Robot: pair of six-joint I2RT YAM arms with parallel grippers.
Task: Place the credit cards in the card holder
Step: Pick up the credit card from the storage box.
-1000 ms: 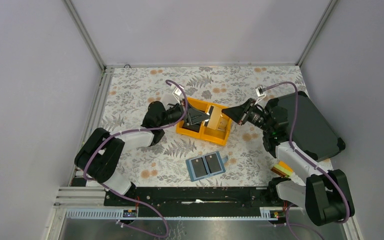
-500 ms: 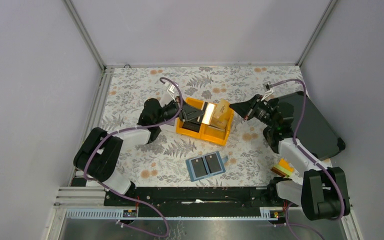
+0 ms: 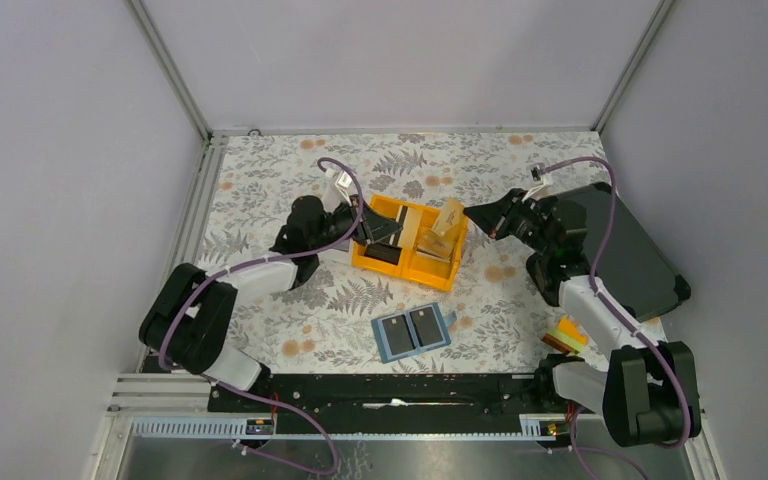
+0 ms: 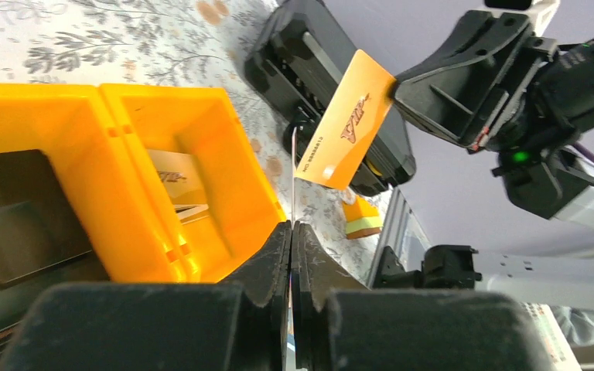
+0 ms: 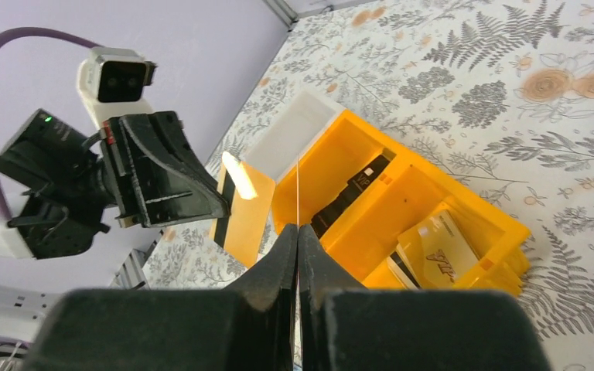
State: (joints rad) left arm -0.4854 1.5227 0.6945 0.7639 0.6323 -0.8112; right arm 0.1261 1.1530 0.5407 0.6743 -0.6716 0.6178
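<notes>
The left end effector (image 4: 291, 232) is clenched on a thin card, which its own wrist view shows only edge-on, rising from between the pressed fingertips. From the right wrist view that card (image 5: 241, 207) shows its face: gold, with a dark stripe along one side, held upright in the air above the left part of the orange bin (image 3: 405, 270).

The right end effector (image 5: 298, 232) is likewise clamped on a card, again a bare line in its own view. The left wrist view shows it as a gold card (image 4: 346, 120) with "VIP" printed on it, tilted and held by one short edge above the bin's right end. The two end effectors face each other across the bin, and their cards are near but apart.

The bin sits around the middle of the tabletop, a little toward the far edge. Dark cards (image 4: 15, 209) lie in its left compartment and pale cards (image 5: 433, 247) in its right one.

The card holder (image 3: 409, 331) lies open and flat close to the near edge, about midway between the arm bases. Two dark cards (image 3: 423, 324) rest on its halves; whether they are tucked in I cannot tell.

A black case (image 3: 625, 250) lies along the right edge.
</notes>
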